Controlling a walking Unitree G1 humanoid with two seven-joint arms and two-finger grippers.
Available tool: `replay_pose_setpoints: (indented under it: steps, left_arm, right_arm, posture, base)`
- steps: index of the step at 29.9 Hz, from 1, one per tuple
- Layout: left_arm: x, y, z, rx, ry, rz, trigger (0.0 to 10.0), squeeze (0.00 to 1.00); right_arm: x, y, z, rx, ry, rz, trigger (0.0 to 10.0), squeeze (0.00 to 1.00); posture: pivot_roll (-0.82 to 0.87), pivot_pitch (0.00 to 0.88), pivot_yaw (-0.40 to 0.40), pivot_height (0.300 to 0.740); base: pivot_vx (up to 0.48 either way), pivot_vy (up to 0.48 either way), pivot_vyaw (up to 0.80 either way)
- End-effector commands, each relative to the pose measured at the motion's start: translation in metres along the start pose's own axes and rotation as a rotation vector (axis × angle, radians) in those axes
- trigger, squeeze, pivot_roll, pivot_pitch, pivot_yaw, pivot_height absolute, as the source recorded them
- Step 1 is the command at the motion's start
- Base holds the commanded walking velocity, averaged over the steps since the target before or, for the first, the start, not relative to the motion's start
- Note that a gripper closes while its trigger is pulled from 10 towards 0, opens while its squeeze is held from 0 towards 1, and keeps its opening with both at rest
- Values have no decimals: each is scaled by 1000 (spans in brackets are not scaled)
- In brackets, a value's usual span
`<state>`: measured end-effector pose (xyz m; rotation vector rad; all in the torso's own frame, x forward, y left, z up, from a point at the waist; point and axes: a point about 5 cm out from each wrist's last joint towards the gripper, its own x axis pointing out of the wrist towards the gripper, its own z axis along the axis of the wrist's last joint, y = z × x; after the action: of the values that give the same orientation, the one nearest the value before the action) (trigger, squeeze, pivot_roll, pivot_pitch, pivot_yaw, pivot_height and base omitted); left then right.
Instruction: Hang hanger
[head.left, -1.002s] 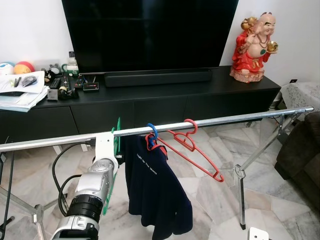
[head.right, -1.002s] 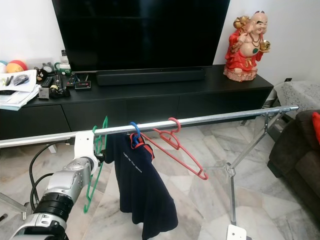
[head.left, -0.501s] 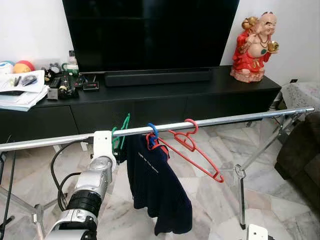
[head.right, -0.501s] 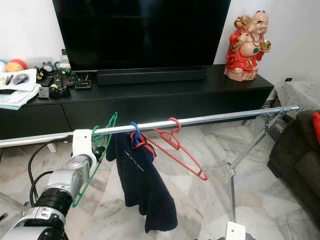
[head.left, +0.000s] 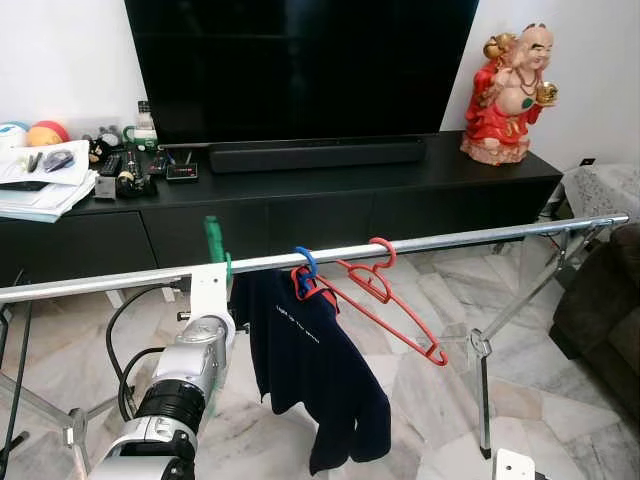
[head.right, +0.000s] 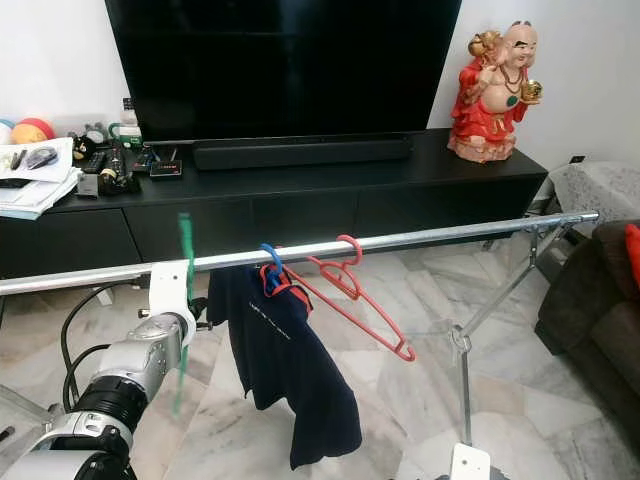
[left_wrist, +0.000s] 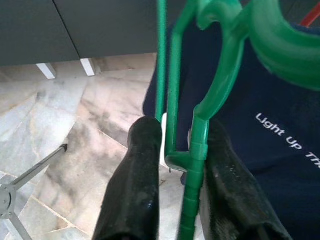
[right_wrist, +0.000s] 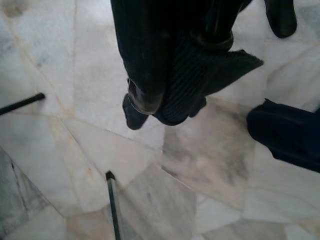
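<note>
A green hanger (head.left: 211, 240) stands edge-on at the silver rail (head.left: 470, 236), its top poking just above the rail beside the white wrist mount. My left gripper (left_wrist: 182, 137) is open around the green hanger's stem (left_wrist: 192, 165), just under the rail and left of the clothes. A blue hanger (head.left: 303, 263) carrying a navy T-shirt (head.left: 315, 360) hangs on the rail to its right, followed by an empty red hanger (head.left: 390, 300). My right gripper (right_wrist: 165, 107) hangs low over the marble floor with its fingers together.
Behind the rack stands a black TV cabinet (head.left: 330, 200) with a big TV, a red figurine (head.left: 512, 85) and clutter (head.left: 60, 170) at its left end. The rack's legs (head.left: 483, 390) and black cables (head.left: 125, 350) are on the floor. A dark sofa (head.left: 605, 320) is at the right.
The green hanger has swung from a slant to upright and edge-on, its top now above the rail. The navy T-shirt has swayed slightly.
</note>
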<state>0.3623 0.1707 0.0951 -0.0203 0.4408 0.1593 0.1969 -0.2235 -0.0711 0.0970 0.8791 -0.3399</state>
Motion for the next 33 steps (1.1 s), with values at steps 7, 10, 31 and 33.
replay_pose_setpoints:
  steps: [7, 10, 31, 33]
  left_arm:
    - [0, -4, 5, 20, -35, -13, 0, 0]
    - [-2, -5, 7, 18, -58, -18, 0, 0]
    - [-54, 25, -24, 245, -254, -165, 0, 0]
    - [-61, 35, -37, 323, -230, -173, 196, 0]
  right_arm:
    - [2, 13, 16, -8, -38, 12, 10000, 0]
    - [2, 9, 18, -6, -38, 9, 10000, 0]
    - [0, -16, -2, -6, 13, -11, 10000, 0]
    - [-1, -19, -4, -7, 16, -14, 10000, 0]
  posture:
    - [121, 0, -75, 740]
    - [123, 0, -74, 740]
    - [147, 0, -72, 740]
    - [150, 0, -71, 740]
  base:
    - [0, 0, 0]
    - [0, 0, 0]
    - [0, 0, 0]
    - [0, 0, 0]
